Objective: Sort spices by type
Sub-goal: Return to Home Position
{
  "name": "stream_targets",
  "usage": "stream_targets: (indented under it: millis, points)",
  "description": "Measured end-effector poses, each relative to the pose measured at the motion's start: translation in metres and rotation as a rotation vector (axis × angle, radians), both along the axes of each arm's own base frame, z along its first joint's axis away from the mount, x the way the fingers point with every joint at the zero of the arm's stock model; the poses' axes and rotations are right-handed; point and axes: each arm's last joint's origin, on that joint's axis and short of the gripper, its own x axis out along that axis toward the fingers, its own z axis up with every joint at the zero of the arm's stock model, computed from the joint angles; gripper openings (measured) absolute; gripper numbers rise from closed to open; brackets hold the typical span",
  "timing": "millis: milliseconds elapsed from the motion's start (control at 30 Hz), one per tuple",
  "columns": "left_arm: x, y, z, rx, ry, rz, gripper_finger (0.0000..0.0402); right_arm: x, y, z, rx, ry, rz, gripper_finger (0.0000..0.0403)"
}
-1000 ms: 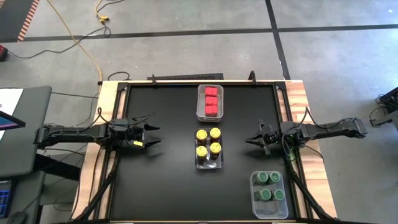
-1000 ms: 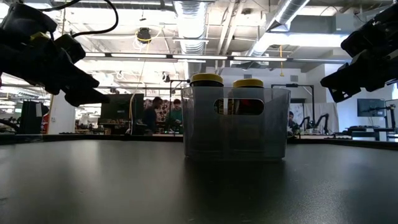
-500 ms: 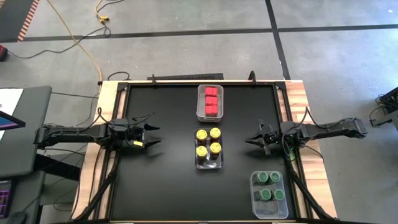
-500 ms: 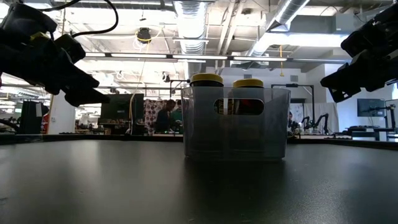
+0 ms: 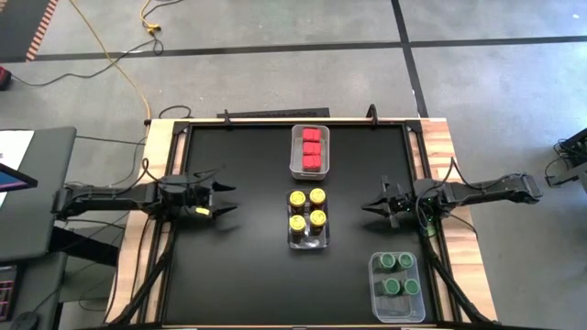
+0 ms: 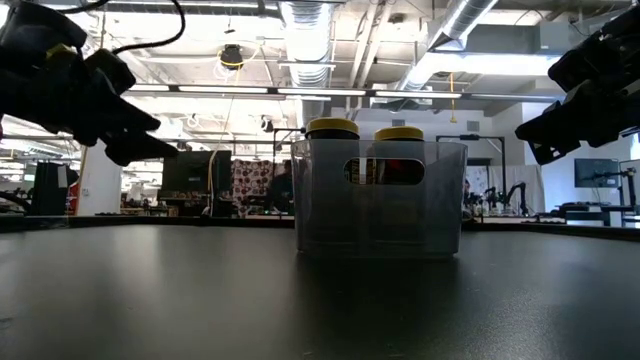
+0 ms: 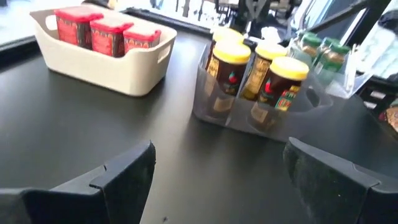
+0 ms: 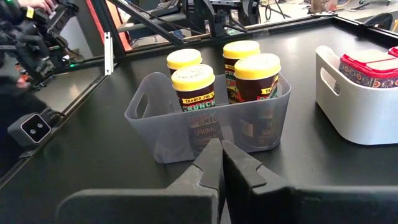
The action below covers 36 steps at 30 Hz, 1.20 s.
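Observation:
Three red square-topped spices (image 5: 311,148) stand in a white bin (image 5: 310,175) at the table's far middle. Several yellow-lidded jars (image 5: 307,209) stand in a clear bin (image 5: 309,243) at the centre. Several green-lidded jars (image 5: 396,275) fill a clear bin (image 5: 396,316) at the near right. My left gripper (image 5: 235,200) hovers open at the left, pointing at the yellow jars (image 7: 255,68), with nothing between its fingers (image 7: 124,174). My right gripper (image 5: 364,207) hovers shut at the right, its tips (image 8: 221,149) aimed at the same bin (image 8: 205,124).
Raised black rails (image 5: 440,137) border the black tabletop. Bare black surface lies between each gripper and the central bin (image 6: 380,215). In the low view both grippers (image 6: 140,140) (image 6: 545,140) hang above the table, with a workshop behind.

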Motion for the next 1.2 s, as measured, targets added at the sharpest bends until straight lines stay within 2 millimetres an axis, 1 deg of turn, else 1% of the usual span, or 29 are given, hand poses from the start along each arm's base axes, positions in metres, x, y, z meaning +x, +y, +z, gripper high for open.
stream_targets:
  millis: [400,567,1200]
  points:
    - [-0.009,-0.001,0.016,0.019,-0.186,0.0,0.034,0.0,0.0,0.0,0.0,0.0,-0.001,0.0036]
    - [-0.012,-0.001,0.02,0.023,-0.236,0.0,0.034,0.0,0.0,0.0,0.0,0.0,0.0,0.0036]
    - [-0.013,-0.001,0.021,0.024,-0.243,0.0,0.034,0.0,0.0,0.0,0.0,0.0,0.0,0.0036]
